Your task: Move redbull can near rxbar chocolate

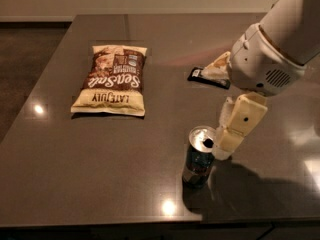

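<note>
The redbull can (199, 156) stands upright near the table's front edge, blue and silver with an open silver top. My gripper (223, 146) hangs from the white arm on the right and its tip is right beside the can's upper right rim, close to touching. The rxbar chocolate (195, 76), a small black bar, lies flat behind the can at mid table. A cream part of my arm covers its right half.
A large cream-and-brown chip bag (112, 80) lies flat at the left of the dark grey table (75, 149). The table's front edge runs just below the can. The white arm body (265, 64) fills the upper right.
</note>
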